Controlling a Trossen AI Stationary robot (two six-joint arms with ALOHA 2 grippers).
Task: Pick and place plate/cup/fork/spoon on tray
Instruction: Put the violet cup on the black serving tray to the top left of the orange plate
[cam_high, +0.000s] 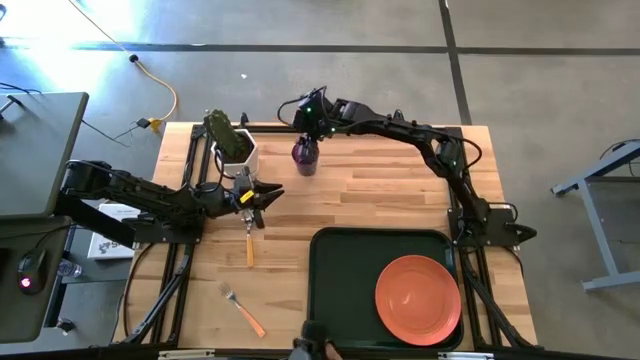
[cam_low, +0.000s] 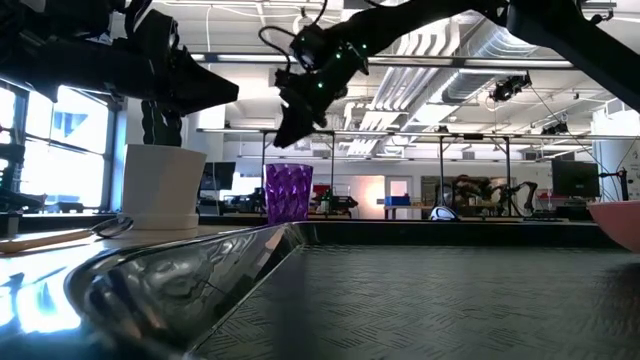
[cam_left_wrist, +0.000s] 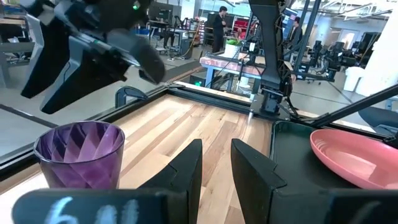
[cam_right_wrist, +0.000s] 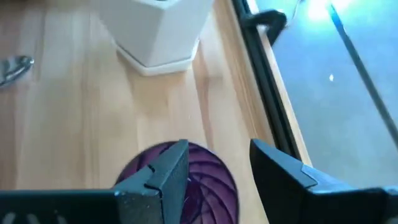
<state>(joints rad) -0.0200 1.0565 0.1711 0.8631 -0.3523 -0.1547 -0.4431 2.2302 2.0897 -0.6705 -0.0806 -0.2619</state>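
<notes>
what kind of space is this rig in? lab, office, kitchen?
Most likely a robotics lab or workshop: bare concrete floor around the wooden table, exposed ceiling ducts, and rows of workbenches with monitors behind it.

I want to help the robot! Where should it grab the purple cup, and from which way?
Grab the cup by its rim, coming straight down from above. It stands upright with its mouth open at the top, so one finger could go inside and one outside. The right gripper hangs open just over it. The white pot stands apart from it, so it probably won't get in the way.
</notes>
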